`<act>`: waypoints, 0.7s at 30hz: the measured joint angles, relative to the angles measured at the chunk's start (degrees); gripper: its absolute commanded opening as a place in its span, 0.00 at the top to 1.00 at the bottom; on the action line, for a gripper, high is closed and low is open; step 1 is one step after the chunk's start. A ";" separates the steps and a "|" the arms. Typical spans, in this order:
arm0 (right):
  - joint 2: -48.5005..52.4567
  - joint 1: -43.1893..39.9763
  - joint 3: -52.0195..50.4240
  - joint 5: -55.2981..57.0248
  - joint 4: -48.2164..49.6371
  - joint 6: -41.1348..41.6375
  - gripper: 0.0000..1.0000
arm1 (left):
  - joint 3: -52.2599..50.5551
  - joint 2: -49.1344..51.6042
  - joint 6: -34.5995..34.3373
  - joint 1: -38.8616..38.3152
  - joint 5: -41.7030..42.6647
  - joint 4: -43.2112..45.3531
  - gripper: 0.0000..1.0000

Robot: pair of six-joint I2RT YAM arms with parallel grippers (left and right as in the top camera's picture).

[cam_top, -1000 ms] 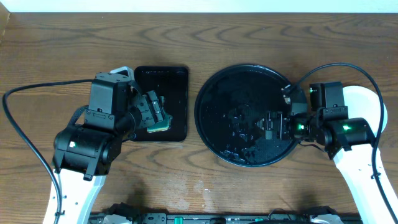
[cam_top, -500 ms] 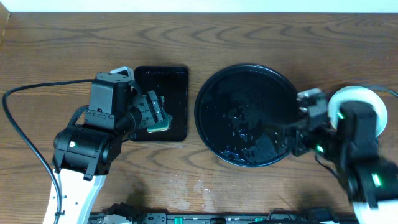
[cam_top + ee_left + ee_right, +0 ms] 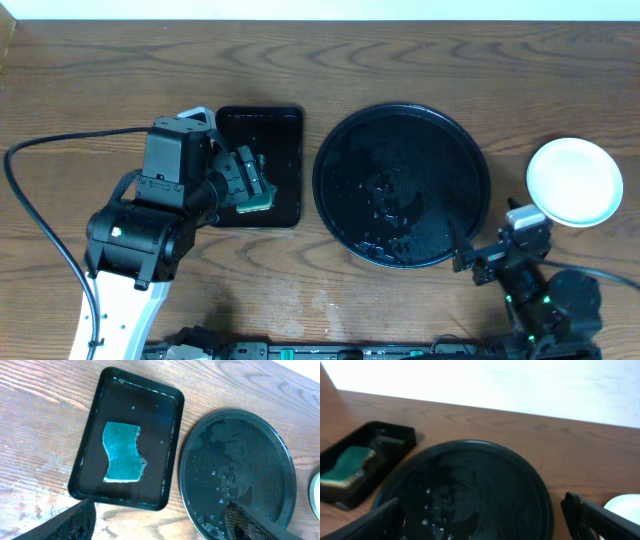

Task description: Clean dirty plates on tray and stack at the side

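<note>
The large round black tray (image 3: 400, 120) is wet and holds no plates; it also shows in the left wrist view (image 3: 250, 440) and the right wrist view (image 3: 470, 480). A stack of pale plates (image 3: 574, 181) sits on the wood to the tray's right, and I cannot count them. Its edge shows in the right wrist view (image 3: 626, 504). My right gripper (image 3: 472, 264) is open and empty, raised at the tray's front right edge (image 3: 482, 517). My left gripper (image 3: 252, 180) is open and empty above the small rectangular tray (image 3: 160, 517).
A rectangular black tray (image 3: 285, 125) stands left of the round tray and holds a green sponge (image 3: 122, 452), partly hidden in the overhead view by my left gripper. The sponge also shows in the right wrist view (image 3: 347, 462). Bare wood tabletop (image 3: 420, 60) lies all round.
My right arm has pulled back from over the round tray's right side to the front right corner, uncovering the plate stack. The left arm has not moved.
</note>
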 measured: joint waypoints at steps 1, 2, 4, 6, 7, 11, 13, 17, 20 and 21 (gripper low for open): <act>-1.66 0.00 -2.03 0.31 1.14 -0.04 0.01 | 0.00 0.00 0.00 0.00 0.00 0.00 0.16; -3.30 -0.02 -3.89 0.48 2.29 -0.04 0.01 | 0.00 0.00 0.00 0.00 0.00 0.00 0.17; -6.40 0.00 -7.32 0.66 4.66 -0.09 0.01 | 0.00 0.00 0.00 0.00 0.00 0.00 0.16; -9.22 0.00 -10.60 0.90 6.73 -0.11 0.01 | 0.00 0.00 0.00 0.00 0.00 0.02 0.17; -10.38 0.00 -12.44 0.94 7.87 -0.22 0.01 | 0.00 0.00 0.00 0.00 0.00 0.02 0.16; -11.23 -0.02 -17.55 1.40 14.99 -0.26 0.01 | 0.00 0.00 0.00 0.00 0.00 0.00 0.16; -11.32 -0.02 -20.31 1.53 19.52 -0.26 0.01 | 0.00 0.00 0.00 0.00 0.00 0.02 0.17; -11.37 0.00 -22.40 1.84 22.47 -0.26 0.01 | 0.00 0.00 0.00 0.00 0.02 0.00 0.17; -11.37 0.00 -22.40 1.92 22.43 -0.26 0.01 | 0.00 0.00 0.00 0.00 0.00 0.00 0.16; -11.37 0.00 -22.40 1.95 22.36 -0.28 0.01 | 0.00 0.00 0.00 0.00 0.00 0.00 0.17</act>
